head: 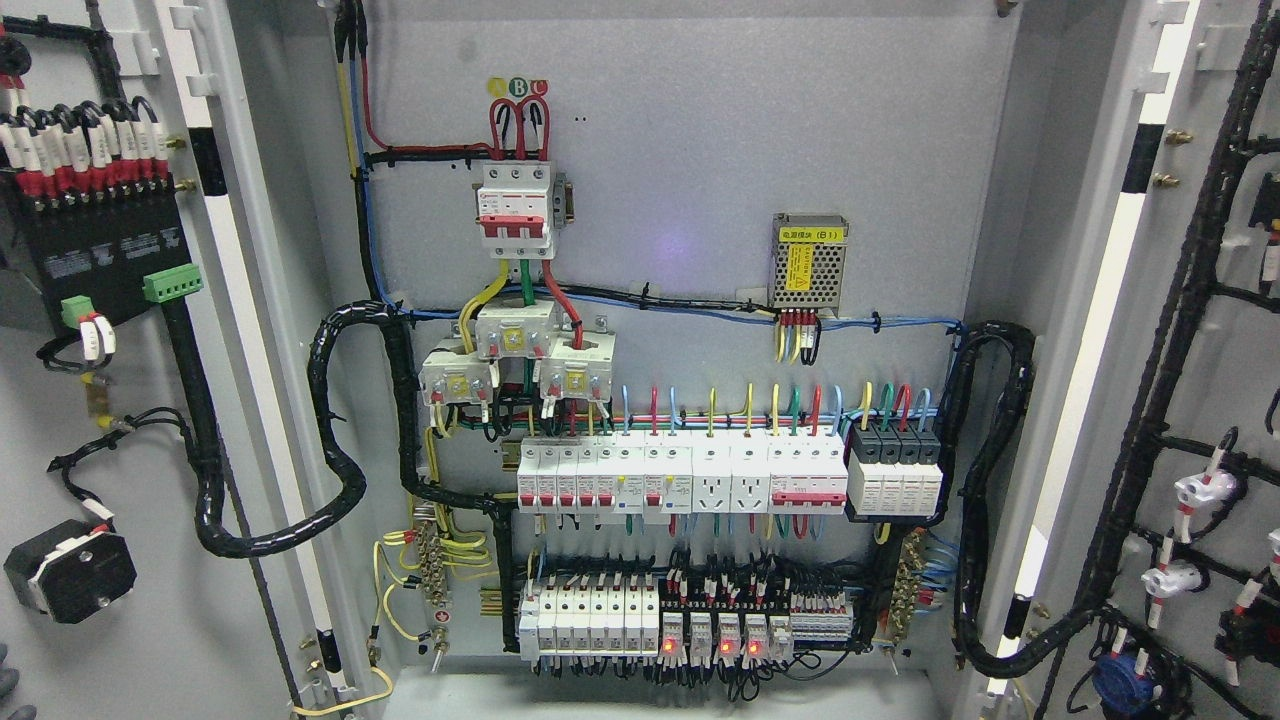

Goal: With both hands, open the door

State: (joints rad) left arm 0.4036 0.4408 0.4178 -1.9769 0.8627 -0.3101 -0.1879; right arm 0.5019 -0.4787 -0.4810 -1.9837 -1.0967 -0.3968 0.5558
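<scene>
The cabinet stands open. The left door [120, 400] is swung out to the left and shows its inner face with a black terminal block [95, 245] and wiring. The right door [1215, 400] is swung out to the right and shows black cable looms. Between them lies the back panel [700, 150] with breakers [515, 205] and rows of switches [680, 475]. A small grey part of my left hand [8, 685] shows at the bottom left corner, next to the left door. My right hand is out of view.
A small power supply with a yellow label [810, 262] sits at the panel's upper right. Thick black cable bundles [345, 420] loop from the panel to each door. Red indicator lights [725, 648] glow on the bottom row.
</scene>
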